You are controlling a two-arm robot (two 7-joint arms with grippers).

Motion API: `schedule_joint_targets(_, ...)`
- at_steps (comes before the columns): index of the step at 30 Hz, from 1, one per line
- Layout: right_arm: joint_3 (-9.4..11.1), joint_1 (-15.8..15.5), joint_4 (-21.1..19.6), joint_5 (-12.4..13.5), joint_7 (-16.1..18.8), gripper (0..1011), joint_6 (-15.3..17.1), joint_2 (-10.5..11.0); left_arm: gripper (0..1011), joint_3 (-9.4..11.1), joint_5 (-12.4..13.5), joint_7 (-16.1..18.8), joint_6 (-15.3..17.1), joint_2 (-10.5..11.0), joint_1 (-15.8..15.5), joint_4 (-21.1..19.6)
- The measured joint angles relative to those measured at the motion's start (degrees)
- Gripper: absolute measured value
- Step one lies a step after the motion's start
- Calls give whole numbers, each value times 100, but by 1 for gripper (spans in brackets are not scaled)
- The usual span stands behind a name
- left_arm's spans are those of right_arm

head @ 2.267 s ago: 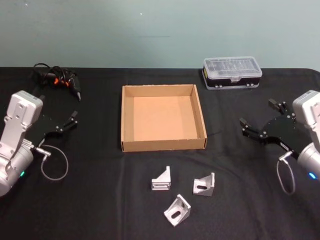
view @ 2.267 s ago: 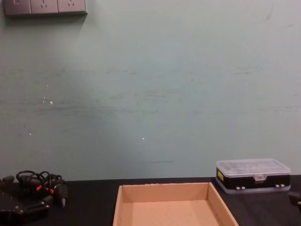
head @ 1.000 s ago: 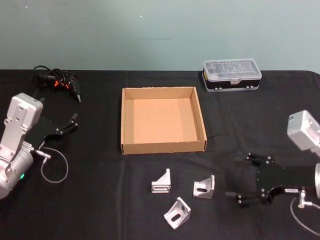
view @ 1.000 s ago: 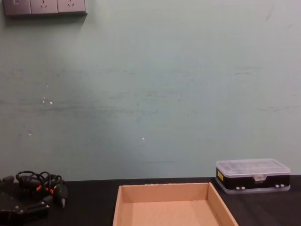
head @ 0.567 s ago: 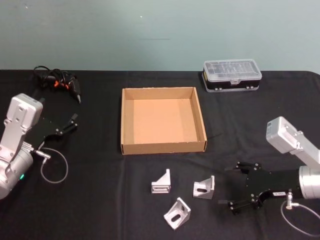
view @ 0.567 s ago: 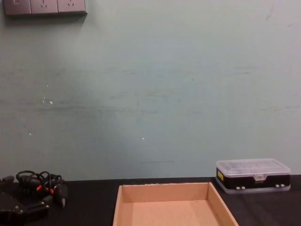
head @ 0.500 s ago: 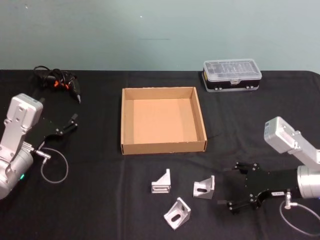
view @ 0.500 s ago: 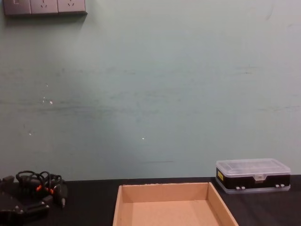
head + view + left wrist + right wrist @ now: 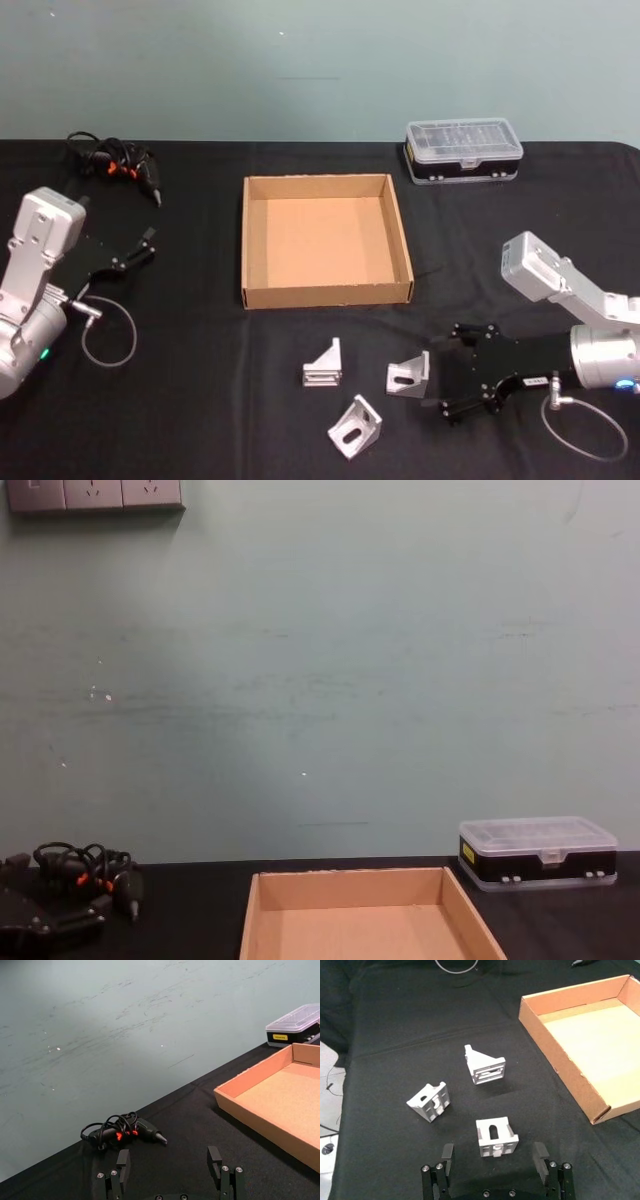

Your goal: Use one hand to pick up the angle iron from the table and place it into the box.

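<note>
- Front iron (image 9: 352,424): lies on the counter (image 9: 200,400), nearest the robot and a little apart from the other two.
- Right gripper (image 9: 450,368): you see it low over the counter on the right. Its fingers (image 9: 539,1152) are spread wide and grip nothing.
- Right-hand iron (image 9: 409,372): sits just ahead of the right gripper, in line with the gap between the fingers, with neither finger touching it.
- Left-hand iron (image 9: 322,362): stands beside the right-hand iron, on the counter.
- Left gripper (image 9: 135,250): on the left, well apart from the irons, with fingers (image 9: 215,1157) apart and holding nothing.
- Box (image 9: 326,295): mid-counter; note that all three irons lie outside it, on its near side.
- Cable bundle (image 9: 115,160): far left.
- Case (image 9: 463,150): far right, lid shut.
</note>
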Motion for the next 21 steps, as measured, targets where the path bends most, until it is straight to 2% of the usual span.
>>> schedule_joint_targets(14, -341, 461, 505, -104, 162, 1003, -48, -367, 1011, 0, 0, 0, 0, 0, 0, 0)
schedule_joint_targets(21, -473, 565, 584, -144, 194, 1003, -52, -439, 1011, 0, 0, 0, 0, 0, 0, 0)
